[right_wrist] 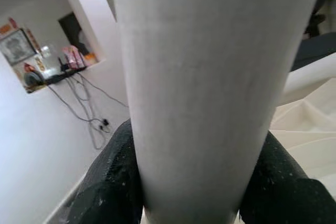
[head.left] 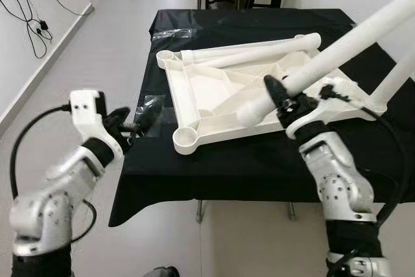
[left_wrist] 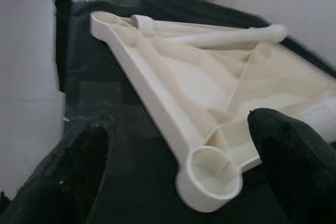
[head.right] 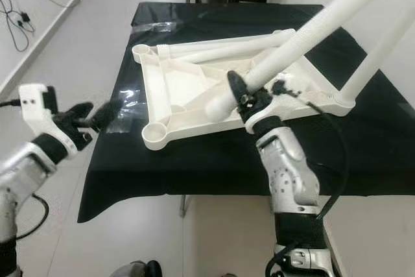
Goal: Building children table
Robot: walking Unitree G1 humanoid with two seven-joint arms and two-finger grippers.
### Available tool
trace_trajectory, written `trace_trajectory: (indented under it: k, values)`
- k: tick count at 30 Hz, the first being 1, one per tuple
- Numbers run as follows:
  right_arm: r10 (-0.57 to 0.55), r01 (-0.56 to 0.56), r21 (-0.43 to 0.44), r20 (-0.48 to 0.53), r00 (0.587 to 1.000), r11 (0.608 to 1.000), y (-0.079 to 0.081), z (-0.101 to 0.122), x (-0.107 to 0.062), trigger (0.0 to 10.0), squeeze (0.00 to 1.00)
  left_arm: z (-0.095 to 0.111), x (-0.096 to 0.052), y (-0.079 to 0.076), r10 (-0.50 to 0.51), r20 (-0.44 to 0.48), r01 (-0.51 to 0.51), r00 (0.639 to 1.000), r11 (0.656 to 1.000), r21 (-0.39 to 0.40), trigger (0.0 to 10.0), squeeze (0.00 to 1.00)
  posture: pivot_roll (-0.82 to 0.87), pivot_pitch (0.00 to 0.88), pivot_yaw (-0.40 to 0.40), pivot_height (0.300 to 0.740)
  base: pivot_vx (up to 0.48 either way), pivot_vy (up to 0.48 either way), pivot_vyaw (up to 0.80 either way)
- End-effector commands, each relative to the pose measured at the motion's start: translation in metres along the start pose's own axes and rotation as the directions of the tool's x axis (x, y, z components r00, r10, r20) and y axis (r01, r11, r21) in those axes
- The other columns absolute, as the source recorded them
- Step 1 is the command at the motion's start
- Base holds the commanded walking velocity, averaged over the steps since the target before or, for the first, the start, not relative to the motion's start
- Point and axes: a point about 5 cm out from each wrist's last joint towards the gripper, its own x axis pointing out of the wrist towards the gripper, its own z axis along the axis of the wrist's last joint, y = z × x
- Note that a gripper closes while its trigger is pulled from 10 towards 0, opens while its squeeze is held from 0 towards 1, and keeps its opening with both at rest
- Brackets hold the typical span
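Gripping a white leg (head.left: 350,47) near its rounded lower end, the right gripper (head.left: 280,98) hangs over the near right part of the tabletop (head.left: 214,92), its black fingers (right_wrist: 113,182) clenched on either side of the tube. The leg slants up and away from the tabletop toward the right, and its rounded end sits low over the ribbed underside of the tabletop, just left of the gripper. The tabletop lies upside down on a table draped in black cloth (head.left: 259,167). A second leg (head.left: 259,50) lies flat along the far edge of the tabletop. A third leg (head.left: 399,76) rises from the right corner of the tabletop. At the near left corner of the tabletop is a round socket (left_wrist: 210,174). The left gripper (head.left: 133,124) hovers just left of that socket, beyond the cloth's left edge, with its fingers (left_wrist: 286,156) spread apart and holding nothing; the socket lies ahead of the gap between them.
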Motion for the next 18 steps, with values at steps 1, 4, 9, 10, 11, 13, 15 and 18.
trace_trajectory:
  k: [1, 4, 9, 10, 11, 13, 15, 18]
  values:
    - [0.009, -0.008, -0.042, 0.013, 1.000, 0.999, 0.002, 0.001, -0.001, 10.0, 0.00, 0.005, -0.002, 0.000, 0.022, 0.028, -0.025, 0.999, 0.996, 0.090, 10.0, 0.00, -0.01, 0.079, -0.017, 0.740, 0.000, 0.000, 0.00]
    - [0.017, -0.017, -0.038, -0.012, 1.000, 0.999, 0.005, -0.007, -0.002, 10.0, 0.00, 0.002, 0.000, 0.001, 0.052, 0.055, -0.059, 0.997, 0.989, 0.133, 10.0, 0.00, -0.01, 0.072, -0.016, 0.740, 0.000, 0.000, 0.00]
    - [0.022, -0.023, -0.039, -0.024, 0.999, 0.999, 0.006, -0.011, -0.003, 10.0, 0.00, -0.001, 0.000, 0.003, 0.078, 0.057, -0.084, 0.995, 0.990, 0.112, 10.0, 0.00, -0.01, 0.069, -0.013, 0.740, 0.000, 0.000, 0.00]
    - [0.025, -0.027, -0.046, -0.034, 0.999, 0.999, 0.007, -0.014, -0.005, 10.0, 0.00, -0.003, 0.000, 0.002, 0.083, 0.074, -0.092, 0.994, 0.989, 0.117, 10.0, 0.00, -0.01, 0.070, -0.011, 0.740, 0.000, 0.000, 0.00]
    - [0.025, -0.027, -0.046, -0.034, 0.999, 0.999, 0.007, -0.014, -0.005, 10.0, 0.00, -0.003, 0.000, 0.002, 0.083, 0.074, -0.092, 0.994, 0.989, 0.117, 10.0, 0.00, -0.01, 0.070, -0.011, 0.740, 0.000, 0.000, 0.00]
    - [0.016, -0.018, -0.039, -0.052, 0.999, 0.999, 0.004, -0.021, -0.008, 10.0, 0.00, -0.007, -0.002, 0.001, 0.102, 0.082, -0.114, 0.991, 0.982, 0.153, 10.0, 0.00, -0.01, 0.068, -0.011, 0.740, 0.000, 0.000, 0.00]
    - [0.011, -0.013, -0.039, -0.056, 0.998, 0.999, 0.002, -0.023, -0.009, 10.0, 0.00, -0.008, -0.003, 0.001, 0.105, 0.087, -0.118, 0.991, 0.980, 0.161, 10.0, 0.00, -0.01, 0.069, -0.012, 0.740, 0.000, 0.000, 0.00]
    - [0.006, -0.009, -0.044, -0.055, 0.998, 0.999, 0.000, -0.024, -0.009, 10.0, 0.00, -0.009, -0.005, -0.001, 0.088, 0.094, -0.099, 0.992, 0.987, 0.127, 10.0, 0.00, -0.01, 0.068, -0.014, 0.740, 0.000, 0.000, 0.00]
